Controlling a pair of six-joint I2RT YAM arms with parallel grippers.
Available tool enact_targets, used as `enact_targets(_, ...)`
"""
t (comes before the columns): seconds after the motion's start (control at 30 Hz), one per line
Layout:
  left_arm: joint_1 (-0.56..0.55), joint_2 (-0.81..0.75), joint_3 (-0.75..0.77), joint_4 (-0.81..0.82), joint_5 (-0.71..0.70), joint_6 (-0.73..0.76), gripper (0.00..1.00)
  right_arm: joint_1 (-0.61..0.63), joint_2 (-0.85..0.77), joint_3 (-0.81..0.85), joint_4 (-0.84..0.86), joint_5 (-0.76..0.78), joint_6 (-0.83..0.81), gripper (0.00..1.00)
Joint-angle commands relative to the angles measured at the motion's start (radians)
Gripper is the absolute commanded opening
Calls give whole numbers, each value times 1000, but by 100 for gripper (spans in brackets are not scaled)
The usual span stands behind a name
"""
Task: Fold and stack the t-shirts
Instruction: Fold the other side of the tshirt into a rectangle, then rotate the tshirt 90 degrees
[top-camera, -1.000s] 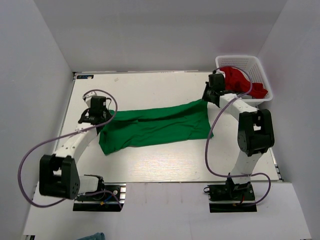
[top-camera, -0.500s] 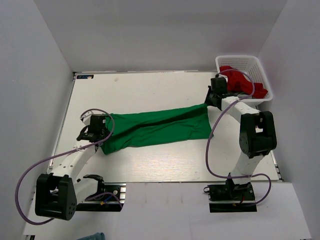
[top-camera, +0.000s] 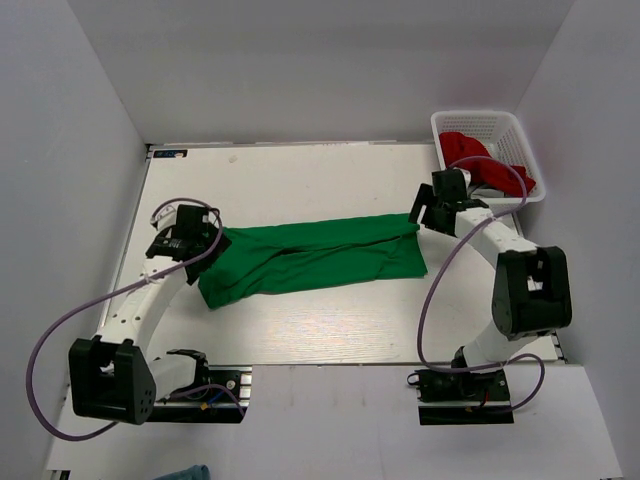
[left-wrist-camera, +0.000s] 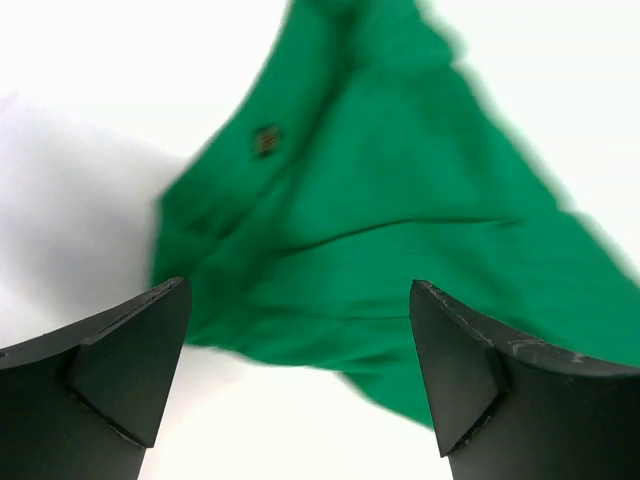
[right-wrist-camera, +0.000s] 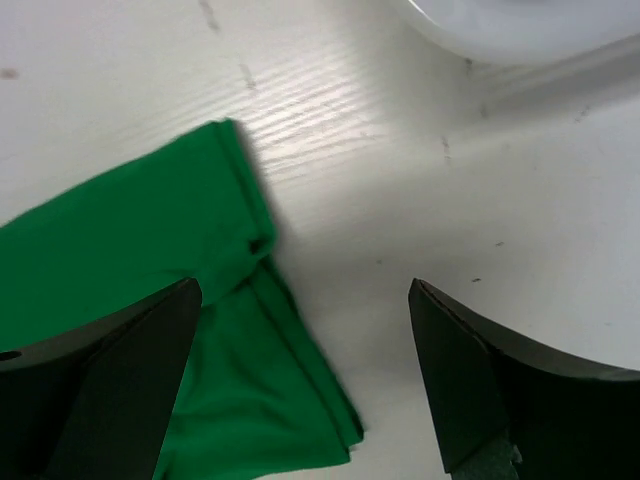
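Left gripper (top-camera: 190, 238) hangs over the left end of the green t-shirt (top-camera: 310, 255), jaws spread wide, holding nothing. In its wrist view the cloth (left-wrist-camera: 400, 250) lies rumpled on the table (top-camera: 300, 180), ahead of and between the two fingers (left-wrist-camera: 110, 370); that view is blurred.

Right gripper (top-camera: 428, 208) sits at the shirt's opposite end, by the far corner, jaws also wide apart and empty. From its wrist, the green corner (right-wrist-camera: 120, 250) lies ahead of its left finger (right-wrist-camera: 100, 390), with bare table ahead of the other.

The green shirt runs as a long band between both grippers. The red t-shirt (top-camera: 470, 150) is heaped in the white basket (top-camera: 520, 135), just beyond the right gripper.
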Motion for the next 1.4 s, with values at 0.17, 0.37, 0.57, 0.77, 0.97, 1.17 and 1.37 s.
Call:
enact_targets(0.17, -7, 135, 89, 215, 182, 47, 100, 23, -52, 21, 137, -453, -22, 90)
enact_targets(0.37, -7, 395, 124, 355, 303, 100, 100, 60, 148, 118, 131, -521, -26, 90)
enact_targets(0.57, -7, 679, 330, 228, 239, 111, 100, 63, 182, 17, 133, -491, 4, 90)
enact_targets(0.77, 15, 1022, 727, 150, 238, 134, 100, 118, 25, -277, 116, -453, 66, 90)
enact_targets(0.97, -5, 1483, 1483, 117, 460, 199, 100, 334, -217, -532, 42, -537, 96, 90)
enact_targets(1.17, -62, 1573, 1467, 546, 682, 94, 100, 635, -237, -470, 3, -638, 32, 90)
enact_targets(1.37, -100, 1694, 1621, 615, 647, 19, 100, 812, -76, -344, 51, -741, -103, 90)
